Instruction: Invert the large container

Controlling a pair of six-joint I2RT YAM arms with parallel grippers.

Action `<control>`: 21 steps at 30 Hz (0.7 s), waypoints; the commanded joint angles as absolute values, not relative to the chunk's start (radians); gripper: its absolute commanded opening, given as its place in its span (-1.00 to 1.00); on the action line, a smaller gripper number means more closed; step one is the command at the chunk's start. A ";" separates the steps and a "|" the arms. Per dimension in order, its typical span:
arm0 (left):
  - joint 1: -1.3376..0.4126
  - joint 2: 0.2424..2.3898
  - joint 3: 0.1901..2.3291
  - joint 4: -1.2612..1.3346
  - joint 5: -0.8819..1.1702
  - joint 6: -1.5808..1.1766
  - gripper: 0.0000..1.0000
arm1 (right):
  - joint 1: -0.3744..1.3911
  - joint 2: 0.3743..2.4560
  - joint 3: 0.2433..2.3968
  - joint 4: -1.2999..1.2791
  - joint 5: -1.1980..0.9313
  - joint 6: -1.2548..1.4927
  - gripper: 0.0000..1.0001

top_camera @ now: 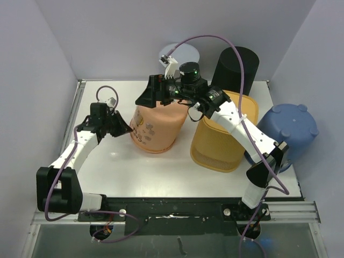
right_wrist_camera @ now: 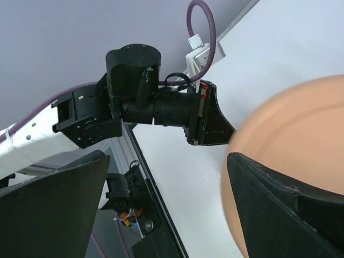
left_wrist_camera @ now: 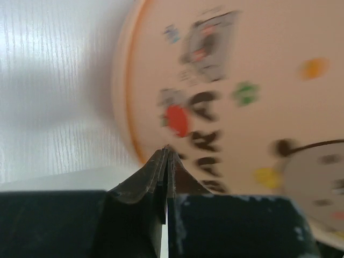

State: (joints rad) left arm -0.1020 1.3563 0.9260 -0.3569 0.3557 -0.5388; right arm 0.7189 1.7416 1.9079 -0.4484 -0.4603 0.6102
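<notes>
Near the middle of the table [top_camera: 161,180], a bit toward the left edge, sits the large container [top_camera: 156,126]: peach plastic, smooth, round, tapering, with cartoon print and dark lettering on the wall and a thin orange line at the rim. Looks tipped or part-way over, wide end toward the near edge, narrow end toward the far edge; exact tilt is hard to call. Left gripper [top_camera: 122,128] is pressed together with nothing between the tips, its point right at the container's left wall, likely used as a pusher or brace to stop the tub sliding. Right gripper [top_camera: 153,91] is spread wide over the far end, the rounded peach face beyond one of its dark wedge fingers [right_wrist_camera: 54,204], not between them, not clamping, probably set to guide or catch the roll. Slick plastic, so it may skid. Toward the right edge: yellow basket [top_camera: 220,142] with a mesh wall, just beside the container; blue bucket [top_camera: 285,131], inverted, knobbed base up; black cylinder [top_camera: 236,64] at the far edge.
</notes>
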 commanded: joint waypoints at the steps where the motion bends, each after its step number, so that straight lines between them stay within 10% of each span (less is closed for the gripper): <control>1: -0.095 1.332 0.936 -0.343 0.374 -0.537 -1.00 | 0.715 1.764 1.938 -0.419 -0.492 0.601 0.95; 15: -0.058 1.239 1.202 -0.583 0.267 -0.378 -1.00 | 0.712 1.679 2.056 -0.685 -0.030 0.379 0.95; 21: -0.057 1.221 1.332 -0.604 0.257 -0.365 -0.05 | 0.633 1.561 1.992 -0.739 0.446 0.337 0.95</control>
